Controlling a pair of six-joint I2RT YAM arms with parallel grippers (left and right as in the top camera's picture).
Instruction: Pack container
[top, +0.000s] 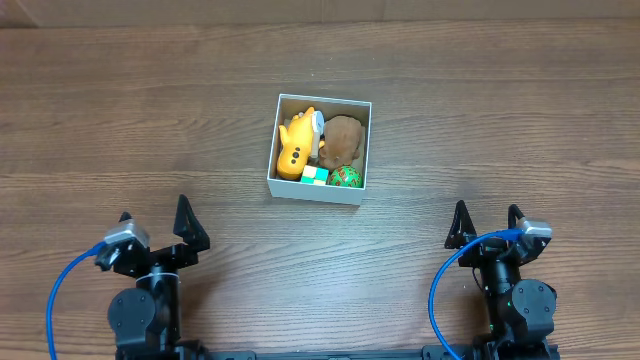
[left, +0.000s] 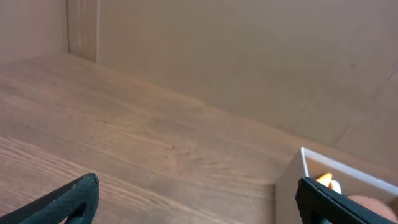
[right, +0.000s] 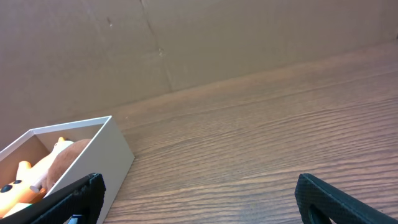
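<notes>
The container (top: 318, 192) is a square white-walled box in the middle of the table. Inside lie a yellow-orange toy (top: 296, 145), a brown plush (top: 344, 133), a green ball (top: 347, 178) and a small green-and-white cube (top: 315, 176). My left gripper (top: 155, 225) is open and empty near the front left edge, well apart from the box. My right gripper (top: 487, 222) is open and empty near the front right. The box corner shows in the left wrist view (left: 289, 180) and the box also shows in the right wrist view (right: 112, 149).
The wooden table (top: 500, 120) stretches around the box on all sides. A brown cardboard wall (right: 186, 37) stands along the far edge. Blue cables (top: 60, 290) run from both grippers at the front.
</notes>
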